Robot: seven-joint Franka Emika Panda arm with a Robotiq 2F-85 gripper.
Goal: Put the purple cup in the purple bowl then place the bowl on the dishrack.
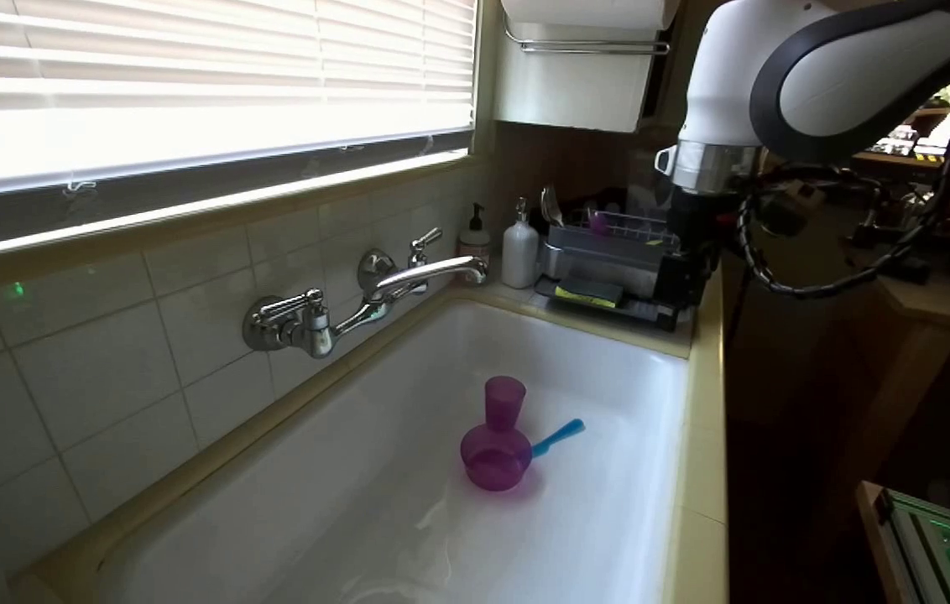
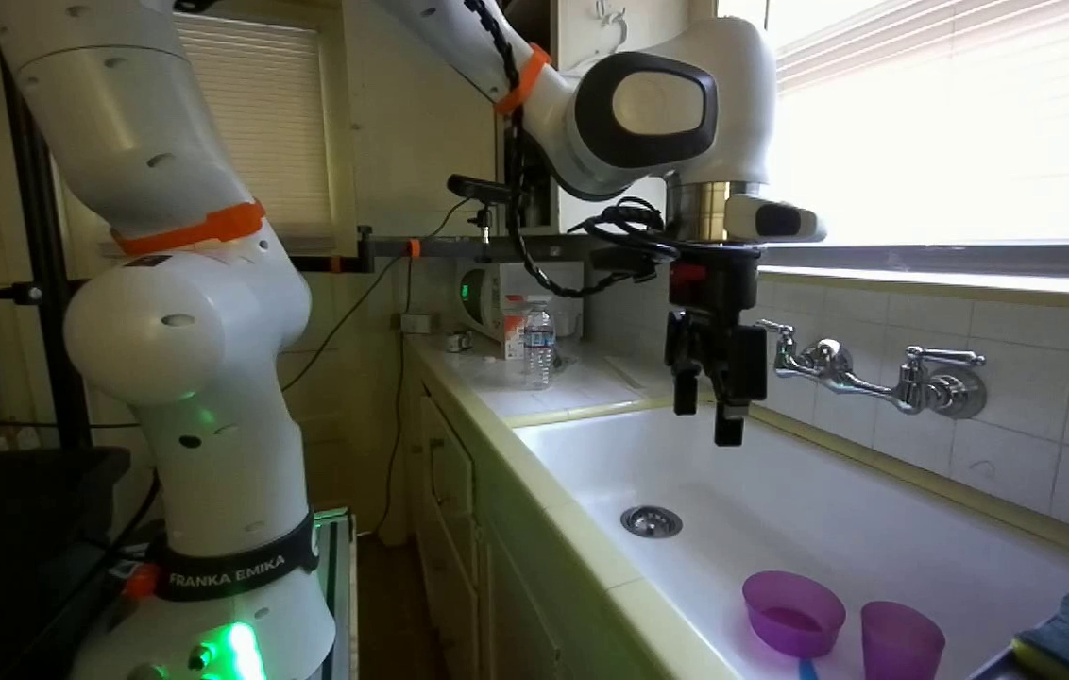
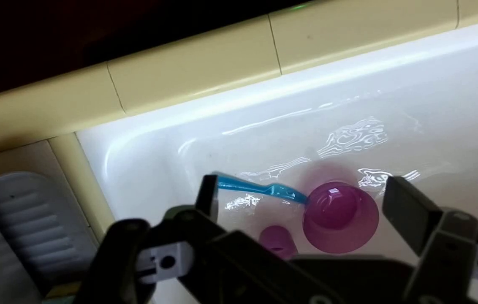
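The purple bowl (image 1: 495, 470) stands in the white sink, and it also shows in an exterior view (image 2: 785, 614) and in the wrist view (image 3: 340, 223). The purple cup (image 1: 505, 401) stands upright beside it, towards the rack end; it also shows in an exterior view (image 2: 901, 644). In the wrist view the cup (image 3: 276, 239) is partly hidden by my gripper. My gripper (image 2: 706, 423) is open and empty, high above the sink. In the wrist view the bowl appears between my fingertips (image 3: 306, 203), well below them. The grey dishrack (image 1: 609, 256) stands on the counter beyond the sink.
A blue utensil (image 3: 264, 188) lies in the sink against the bowl. The faucet (image 1: 433, 270) juts over the sink from the tiled wall. Soap bottles (image 1: 519, 252) and a sponge (image 1: 588, 292) are near the rack. The yellow sink rim (image 3: 196, 67) runs along one side.
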